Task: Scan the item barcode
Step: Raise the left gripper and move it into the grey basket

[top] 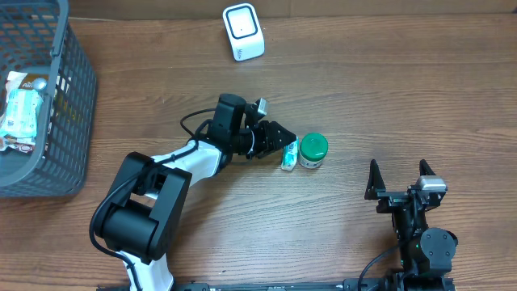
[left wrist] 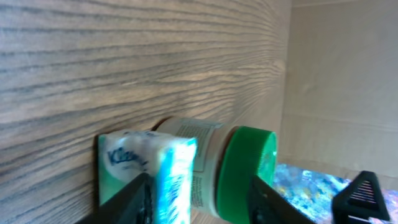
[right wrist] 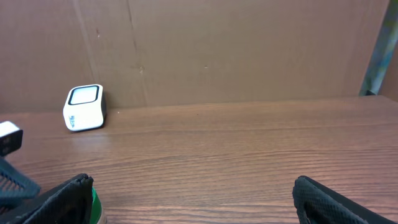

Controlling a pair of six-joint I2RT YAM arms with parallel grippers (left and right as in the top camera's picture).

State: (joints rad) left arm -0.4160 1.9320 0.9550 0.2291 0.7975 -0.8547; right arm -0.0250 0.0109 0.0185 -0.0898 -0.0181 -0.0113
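A small Kleenex tissue pack point(top: 289, 156) lies on the wooden table, touching a white jar with a green lid point(top: 313, 150) that stands upright. My left gripper point(top: 283, 144) is just left of them, its jaws apart. In the left wrist view the tissue pack point(left wrist: 155, 168) and the jar point(left wrist: 239, 171) both sit between the two fingers of the left gripper point(left wrist: 199, 202), with the pack against the left finger point(left wrist: 134, 199). The white scanner point(top: 243, 32) stands at the table's far side. My right gripper point(top: 400, 176) rests open near the front right, holding nothing.
A grey plastic basket point(top: 77, 89) with packaged goods stands at the far left. From the right wrist view, the scanner point(right wrist: 84, 107) stands before a brown cardboard wall point(right wrist: 249, 50), with the right gripper point(right wrist: 199, 199) over bare wood.
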